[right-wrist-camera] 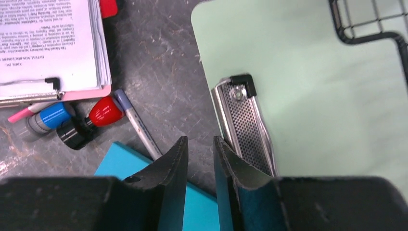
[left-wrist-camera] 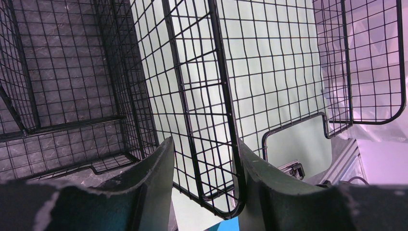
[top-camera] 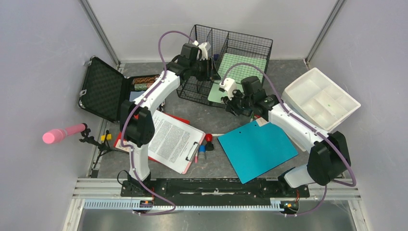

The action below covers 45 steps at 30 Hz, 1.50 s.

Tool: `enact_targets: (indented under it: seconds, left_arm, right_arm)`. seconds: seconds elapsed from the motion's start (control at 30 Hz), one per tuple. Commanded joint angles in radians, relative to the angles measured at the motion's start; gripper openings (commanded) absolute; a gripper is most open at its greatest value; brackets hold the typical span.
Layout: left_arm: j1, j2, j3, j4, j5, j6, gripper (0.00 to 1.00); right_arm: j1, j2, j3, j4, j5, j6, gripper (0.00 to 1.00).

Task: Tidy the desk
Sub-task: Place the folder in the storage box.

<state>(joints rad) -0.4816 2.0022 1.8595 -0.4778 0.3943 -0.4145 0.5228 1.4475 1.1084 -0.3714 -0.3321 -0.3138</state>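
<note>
The dark stone-look desk (top-camera: 211, 115) holds a black wire basket (top-camera: 231, 43) at the back. A pale green clipboard (top-camera: 240, 65) lies partly inside it, its metal clip (right-wrist-camera: 245, 125) toward me. My left gripper (top-camera: 206, 57) hangs over the basket's front. In the left wrist view the gripper (left-wrist-camera: 204, 144) is closed on a wire wall (left-wrist-camera: 226, 96). The wall's rim rests against the right finger; the left finger presses on the wall's other side. My right gripper (right-wrist-camera: 200, 142) hovers just in front of the clip. Its jaws stand narrowly apart with bare desk (right-wrist-camera: 163, 62) and part of the teal folder showing between them.
A teal folder (top-camera: 257, 147) lies front right. A clipboard of printed papers (top-camera: 171, 139) lies front left, with a red-capped marker (right-wrist-camera: 103, 111), a blue one (right-wrist-camera: 53, 115) and a pen (right-wrist-camera: 137, 125) beside it. A white divided tray (top-camera: 321, 98) sits right and an open black foam case (top-camera: 103, 89) left.
</note>
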Motion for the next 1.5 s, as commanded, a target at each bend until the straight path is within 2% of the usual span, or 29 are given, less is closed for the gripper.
enact_targets:
  seconds: [0.0,0.43,0.83,1.07,1.2,1.33,1.47]
  left_arm:
    - [-0.016,0.021,-0.023,-0.058,0.086,-0.007,0.02]
    - [-0.016,0.012,-0.043,-0.055,0.1,-0.005,0.02]
    - [-0.015,0.014,-0.035,-0.054,0.1,-0.007,0.02]
    - [-0.015,0.012,-0.03,-0.055,0.088,0.002,0.02]
    - [-0.008,0.015,-0.017,-0.06,0.086,0.006,0.12]
    - [-0.002,0.015,0.001,-0.067,0.085,0.015,0.26]
    - [0.008,0.016,0.032,-0.073,0.083,0.026,0.41]
  right_arm:
    - [0.0,0.013,0.072,0.083,0.092,-0.007,0.31]
    - [-0.018,0.053,0.068,0.175,0.152,0.053,0.28]
    - [-0.022,0.024,0.012,0.323,0.243,-0.032,0.29]
    - [-0.021,0.016,0.011,0.295,0.187,-0.032,0.33]
    - [-0.022,-0.027,0.012,0.23,0.132,-0.027,0.42]
    - [-0.021,-0.097,0.009,0.146,0.082,-0.046,0.54]
    - [-0.021,-0.178,0.008,0.092,0.082,-0.069,0.6]
